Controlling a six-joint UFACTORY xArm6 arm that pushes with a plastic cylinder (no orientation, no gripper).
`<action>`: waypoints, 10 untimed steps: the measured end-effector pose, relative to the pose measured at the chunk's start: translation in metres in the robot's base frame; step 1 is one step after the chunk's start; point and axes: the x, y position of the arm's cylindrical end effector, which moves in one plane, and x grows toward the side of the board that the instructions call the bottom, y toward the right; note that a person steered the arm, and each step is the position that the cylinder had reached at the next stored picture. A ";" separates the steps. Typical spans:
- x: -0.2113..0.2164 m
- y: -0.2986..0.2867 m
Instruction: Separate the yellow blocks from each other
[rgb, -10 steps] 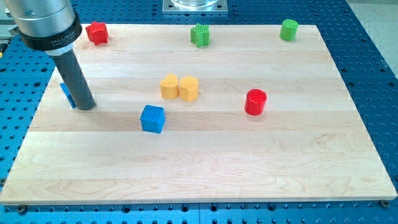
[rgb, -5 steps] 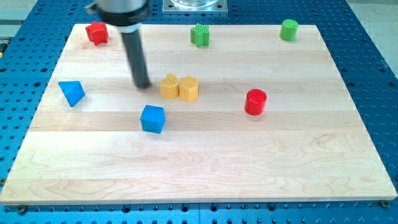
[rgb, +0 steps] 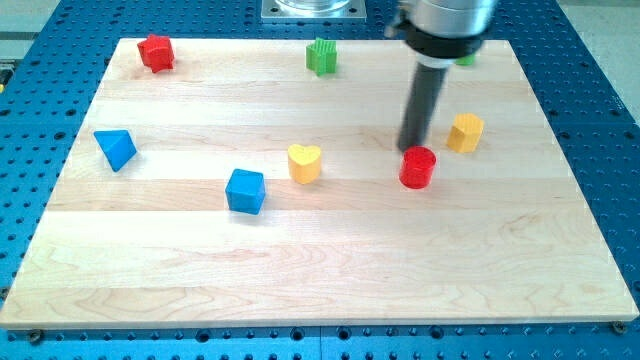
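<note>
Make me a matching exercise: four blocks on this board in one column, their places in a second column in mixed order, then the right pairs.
Column one:
1. yellow heart block
2. red cylinder
3. blue triangular block
4. green block

Column two:
A. near the view's left edge
B. just below my tip
C. right of the blue cube
D. at the view's top

Pairs: 1-C, 2-B, 3-A, 4-D

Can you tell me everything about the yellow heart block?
The yellow heart-shaped block looks like smooth plastic, with a pale top face and darker sides. It lies flat on the wooden board near the middle, touching nothing. The blue cube sits apart toward the view's lower left. My tip is well off toward the view's right.
</note>
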 end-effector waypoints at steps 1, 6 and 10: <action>-0.043 0.053; 0.014 0.047; 0.014 -0.020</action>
